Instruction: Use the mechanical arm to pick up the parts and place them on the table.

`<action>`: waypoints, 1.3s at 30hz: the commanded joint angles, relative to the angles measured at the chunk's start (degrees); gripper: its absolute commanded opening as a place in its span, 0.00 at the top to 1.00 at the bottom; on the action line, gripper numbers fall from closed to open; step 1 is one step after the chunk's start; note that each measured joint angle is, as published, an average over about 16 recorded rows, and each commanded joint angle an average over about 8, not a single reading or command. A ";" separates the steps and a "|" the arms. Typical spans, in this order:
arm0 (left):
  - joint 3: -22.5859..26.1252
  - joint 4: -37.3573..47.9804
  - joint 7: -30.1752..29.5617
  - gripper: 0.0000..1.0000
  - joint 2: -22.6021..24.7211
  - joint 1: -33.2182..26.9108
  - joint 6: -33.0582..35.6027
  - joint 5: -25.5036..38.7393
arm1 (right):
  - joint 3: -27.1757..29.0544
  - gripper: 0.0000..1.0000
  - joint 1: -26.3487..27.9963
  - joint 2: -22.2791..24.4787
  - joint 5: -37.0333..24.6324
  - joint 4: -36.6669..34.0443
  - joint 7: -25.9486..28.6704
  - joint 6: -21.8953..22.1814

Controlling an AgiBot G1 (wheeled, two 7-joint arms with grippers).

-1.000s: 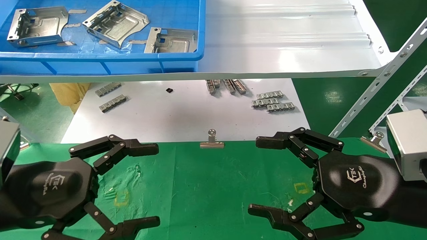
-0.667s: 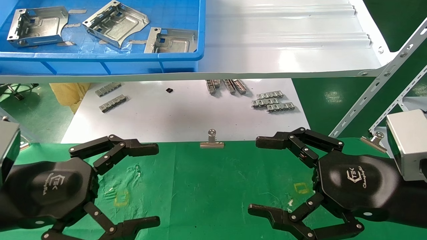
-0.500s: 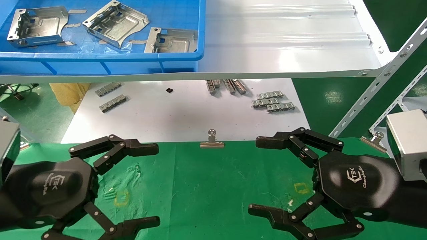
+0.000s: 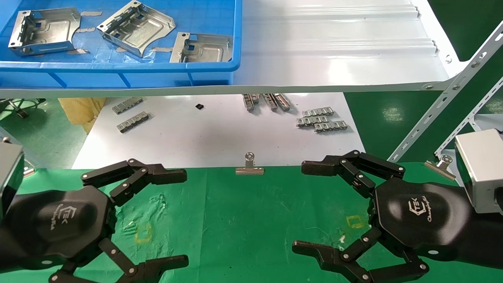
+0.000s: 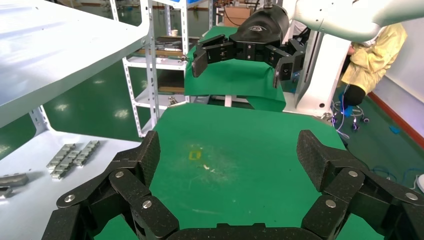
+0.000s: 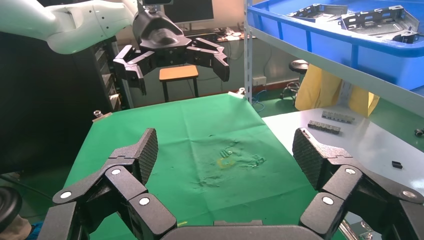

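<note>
Three shiny silver parts lie in a blue bin (image 4: 118,70) on the shelf at the far left: one at the left (image 4: 43,31), one in the middle (image 4: 135,27), one to the right (image 4: 200,48). They also show in the right wrist view (image 6: 372,20). My left gripper (image 4: 178,216) hovers open and empty over the green table (image 4: 243,220) at the near left. My right gripper (image 4: 304,206) hovers open and empty at the near right. Each wrist view shows open fingers (image 5: 142,160) (image 6: 145,152) over bare green cloth, with the other gripper facing it.
A glossy white ribbed shelf (image 4: 338,47) overhangs a white board (image 4: 212,133) holding small grey linked strips (image 4: 320,120). Binder clips (image 4: 249,167) hold the cloth's far edge. Yellow square outlines (image 4: 142,234) (image 4: 355,222) mark the cloth. A perforated metal upright (image 4: 452,90) rises at right.
</note>
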 commanded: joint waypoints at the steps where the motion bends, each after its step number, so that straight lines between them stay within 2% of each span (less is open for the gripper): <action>1: 0.00 0.00 0.00 0.00 0.00 0.00 0.00 0.00 | 0.00 0.88 0.00 0.00 0.00 0.00 0.00 0.00; 2: 0.00 0.00 0.00 0.00 0.00 0.00 0.00 0.00 | 0.00 1.00 0.00 0.00 0.00 0.00 0.00 0.00; 39: 0.00 0.00 0.00 0.00 0.00 0.00 0.00 0.00 | 0.00 1.00 0.00 0.00 0.00 0.00 0.00 0.00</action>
